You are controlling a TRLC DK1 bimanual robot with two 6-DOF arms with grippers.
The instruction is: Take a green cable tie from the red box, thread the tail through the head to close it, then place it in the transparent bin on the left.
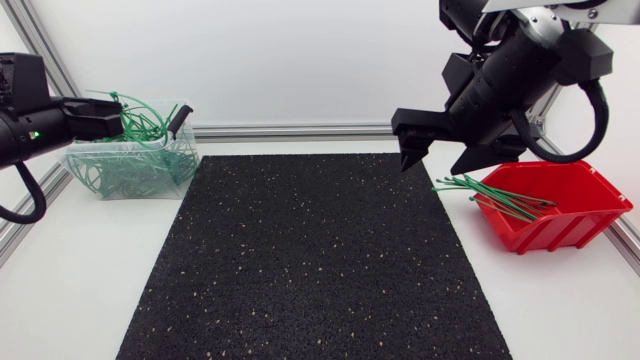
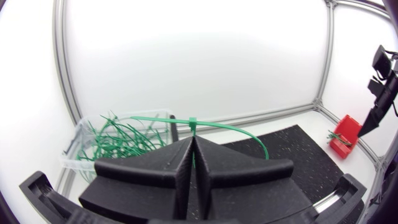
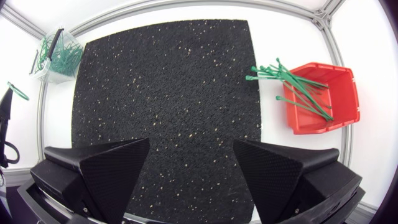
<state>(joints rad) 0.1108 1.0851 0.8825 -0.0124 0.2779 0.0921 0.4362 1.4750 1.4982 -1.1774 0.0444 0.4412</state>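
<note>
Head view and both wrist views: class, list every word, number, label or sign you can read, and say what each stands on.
None: no readable text on the red box, transparent bin, black mat, right gripper, left gripper or the green cable tie it holds.

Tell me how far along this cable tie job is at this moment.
Done: a green cable tie is out of the red box and looks looped, tail through head. In hand: the left tool is shut on it beside the transparent bin, which already holds other ties. Left: release it into the bin. The right tool hangs open above the mat near the red box, empty.
</note>
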